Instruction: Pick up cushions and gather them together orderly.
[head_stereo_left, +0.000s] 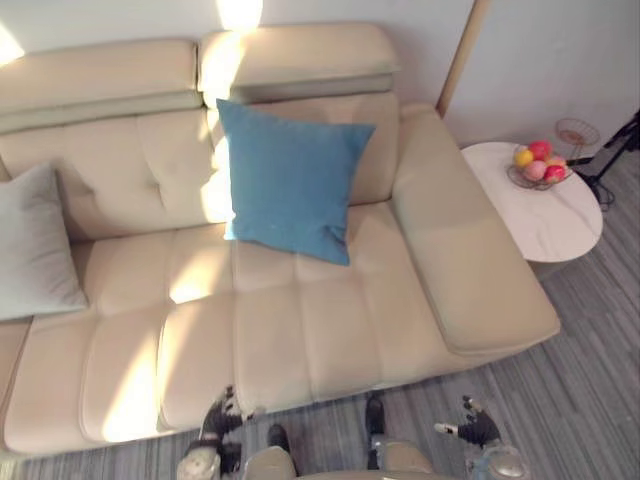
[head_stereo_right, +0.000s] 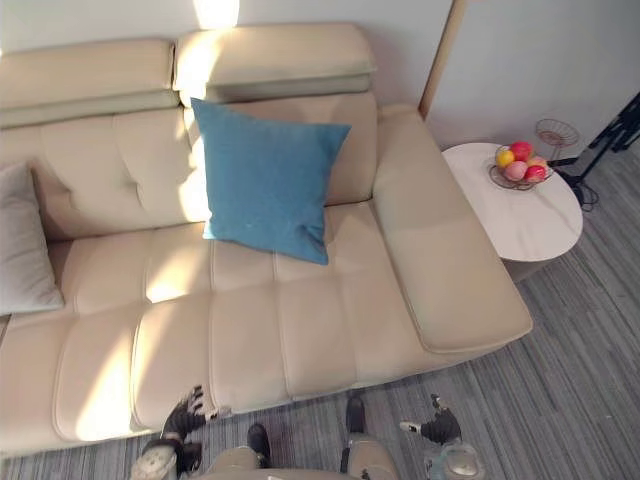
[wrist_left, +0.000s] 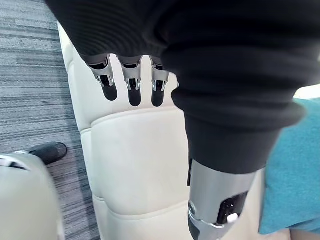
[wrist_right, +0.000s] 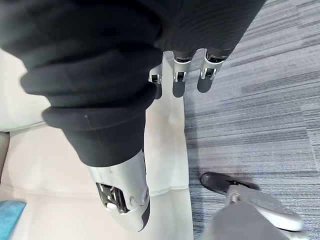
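Observation:
A blue cushion (head_stereo_left: 293, 180) leans upright against the backrest of the beige sofa (head_stereo_left: 330, 330), right of its middle; its edge shows in the left wrist view as the blue cushion (wrist_left: 295, 170). A pale grey cushion (head_stereo_left: 35, 245) rests at the sofa's far left end. My left hand (head_stereo_left: 215, 425) hangs low by the sofa's front edge, fingers (wrist_left: 131, 85) straight and empty. My right hand (head_stereo_left: 472, 425) hangs over the floor at the lower right, fingers (wrist_right: 180, 75) relaxed, holding nothing.
A round white side table (head_stereo_left: 545, 215) stands right of the sofa with a wire bowl of fruit (head_stereo_left: 538, 165) on it. A black stand (head_stereo_left: 615, 150) is at the far right. Grey striped carpet (head_stereo_left: 560, 400) lies in front of the sofa.

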